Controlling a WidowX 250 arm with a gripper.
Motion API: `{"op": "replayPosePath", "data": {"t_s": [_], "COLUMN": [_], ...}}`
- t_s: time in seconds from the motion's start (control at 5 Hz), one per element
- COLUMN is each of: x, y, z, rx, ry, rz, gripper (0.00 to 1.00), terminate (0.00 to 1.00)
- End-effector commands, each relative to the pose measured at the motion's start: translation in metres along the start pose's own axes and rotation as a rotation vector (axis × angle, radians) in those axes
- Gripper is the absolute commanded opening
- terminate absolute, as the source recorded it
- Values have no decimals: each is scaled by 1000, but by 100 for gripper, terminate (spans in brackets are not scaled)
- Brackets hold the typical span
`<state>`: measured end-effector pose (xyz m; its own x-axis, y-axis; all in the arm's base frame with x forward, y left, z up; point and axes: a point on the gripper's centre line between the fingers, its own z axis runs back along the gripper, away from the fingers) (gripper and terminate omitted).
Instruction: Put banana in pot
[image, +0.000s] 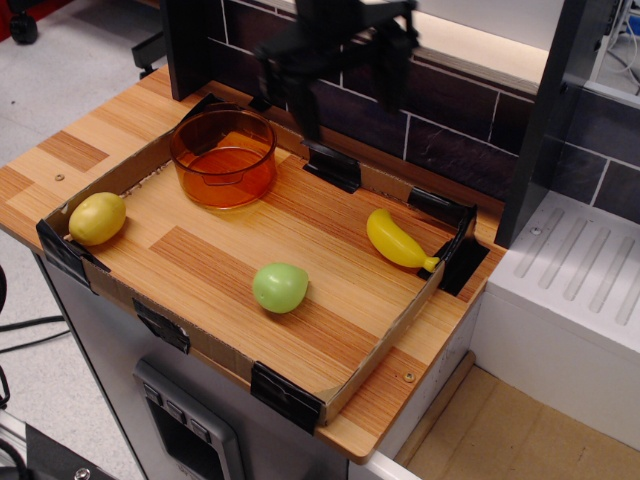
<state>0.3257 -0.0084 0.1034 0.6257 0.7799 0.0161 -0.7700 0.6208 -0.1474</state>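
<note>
Half the end effector (352, 95) (blurred) is cut off above.

A shallow cardboard tray (385, 340) is set on a wooden counter (90, 135). The round translucent orange plastic pot (223, 157) is placed in the tray's far left corner, the small yellow toy banana (397, 241) near the right wall, a round green fruit (279, 287) near the front middle, and a yellow lemon-like fruit (97, 218) in the left corner.
</note>
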Motion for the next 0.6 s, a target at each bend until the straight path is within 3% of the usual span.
{"op": "replayPosePath", "data": {"t_s": [0.0,0.4], "x": [-14,-19], "y": [-15,-14], "z": [-14,-42], "rx": [54,77], "ry": [-13,-52], "rz": [125,177], "gripper": [100,100], "terminate": [0,0]}}
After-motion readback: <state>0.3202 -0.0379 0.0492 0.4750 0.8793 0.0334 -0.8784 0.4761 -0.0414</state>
